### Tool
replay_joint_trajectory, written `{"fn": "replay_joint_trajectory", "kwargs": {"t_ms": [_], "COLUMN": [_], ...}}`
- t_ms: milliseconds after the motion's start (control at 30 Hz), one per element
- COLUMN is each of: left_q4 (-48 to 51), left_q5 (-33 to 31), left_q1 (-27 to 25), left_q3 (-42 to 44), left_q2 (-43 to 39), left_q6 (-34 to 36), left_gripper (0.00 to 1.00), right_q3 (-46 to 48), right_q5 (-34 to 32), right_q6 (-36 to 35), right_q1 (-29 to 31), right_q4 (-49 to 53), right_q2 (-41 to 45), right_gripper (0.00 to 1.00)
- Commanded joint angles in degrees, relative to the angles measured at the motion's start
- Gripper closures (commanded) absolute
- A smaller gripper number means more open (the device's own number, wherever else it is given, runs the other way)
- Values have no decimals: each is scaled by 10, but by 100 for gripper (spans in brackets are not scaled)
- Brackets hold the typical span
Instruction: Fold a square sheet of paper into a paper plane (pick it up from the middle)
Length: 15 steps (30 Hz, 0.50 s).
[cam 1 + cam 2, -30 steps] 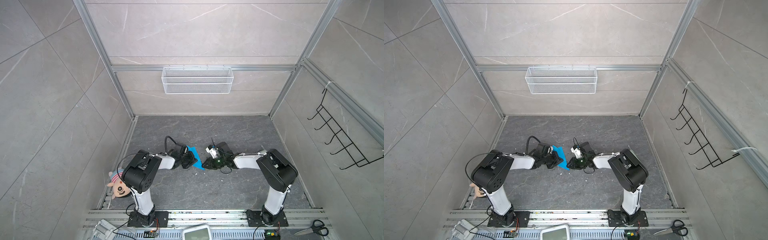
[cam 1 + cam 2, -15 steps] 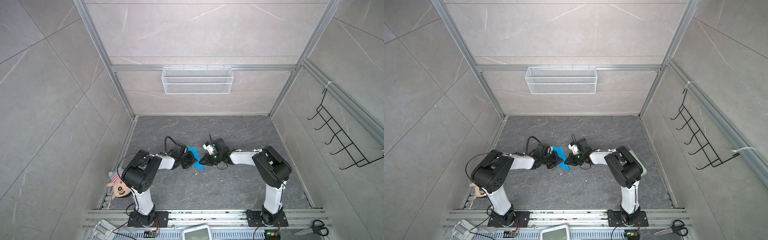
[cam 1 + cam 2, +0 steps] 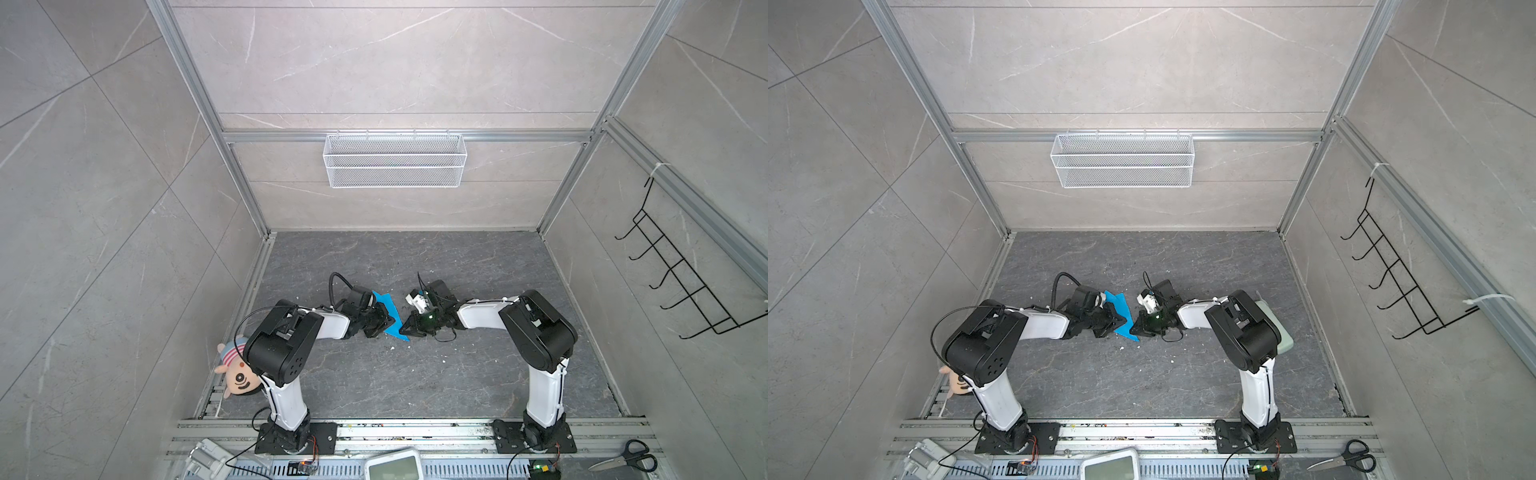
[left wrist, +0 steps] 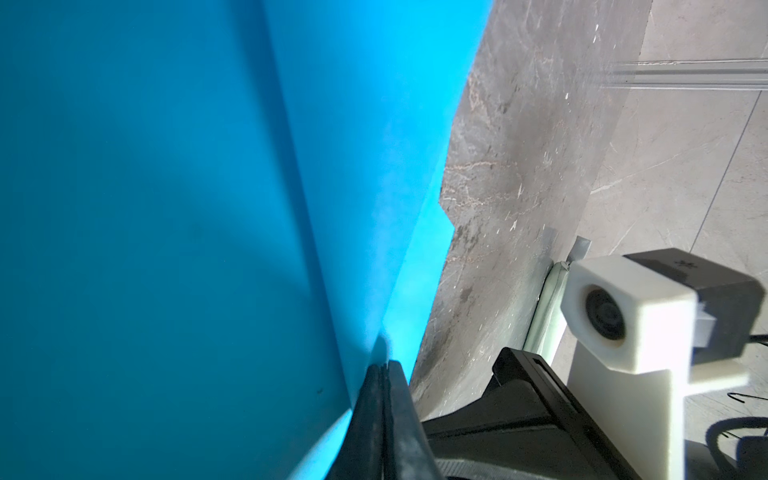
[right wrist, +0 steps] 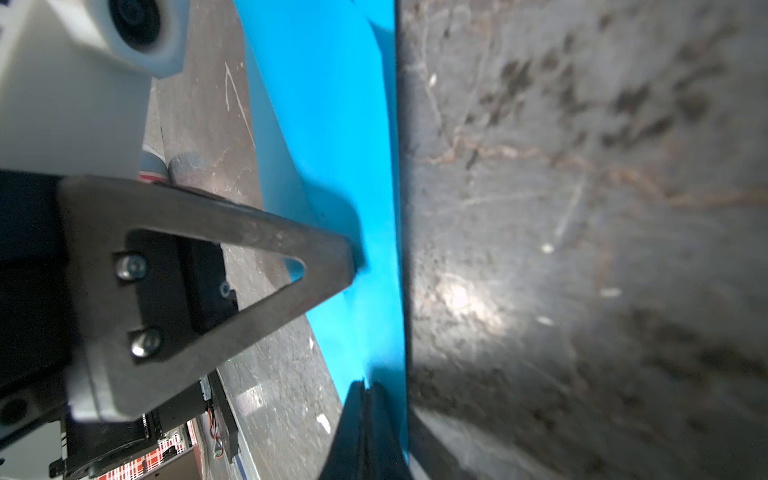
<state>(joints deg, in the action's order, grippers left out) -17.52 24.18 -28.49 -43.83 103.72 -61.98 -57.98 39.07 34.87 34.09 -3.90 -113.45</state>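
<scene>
The sky-blue sheet of paper (image 3: 390, 312) (image 3: 1120, 309) is folded into a narrow arrow-like shape with a crease and stands on edge above the dark floor, between my two grippers. My left gripper (image 3: 388, 323) (image 3: 1120, 322) is shut on its left side; in the left wrist view the closed jaws (image 4: 385, 365) pinch the paper (image 4: 166, 208) at a fold. My right gripper (image 3: 406, 330) (image 3: 1134, 330) is shut on the near lower corner; in the right wrist view its jaws (image 5: 363, 384) clamp the paper's edge (image 5: 353, 124). The left gripper also shows there, its grey pointed end against the paper.
A plush doll (image 3: 237, 374) lies at the left front by the left arm's base. Scissors (image 3: 623, 459) and a white device (image 3: 392, 465) sit on the front rail. A wire basket (image 3: 395, 166) hangs on the back wall and black hooks (image 3: 685, 282) on the right wall. White crumbs dot the floor.
My right gripper has moved left to the paper and closed on its near corner. The left gripper has stayed shut on the paper in the same place.
</scene>
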Motion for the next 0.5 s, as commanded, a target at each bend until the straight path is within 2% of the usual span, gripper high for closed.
{"fn": "replay_joint_trajectory", "kwargs": {"t_ms": [0,333,467], "left_q4": [62,56,48], "left_q5": [-60,-55,-50], "left_q1": [8,9,10], "left_q3": [25,25,25], "left_q2": [22,21,20], "left_q6": [-9,-5,-2], "left_gripper": [93,93,93], "right_q3": [36,118,109], "right_q5": [-6,-17,-13], "right_q6": [-16,-9,-19], "right_q1": [2,0,-1], "right_q4": [61,78,56], "right_q2": [8,88,140], "right_gripper": [94,94,93]}}
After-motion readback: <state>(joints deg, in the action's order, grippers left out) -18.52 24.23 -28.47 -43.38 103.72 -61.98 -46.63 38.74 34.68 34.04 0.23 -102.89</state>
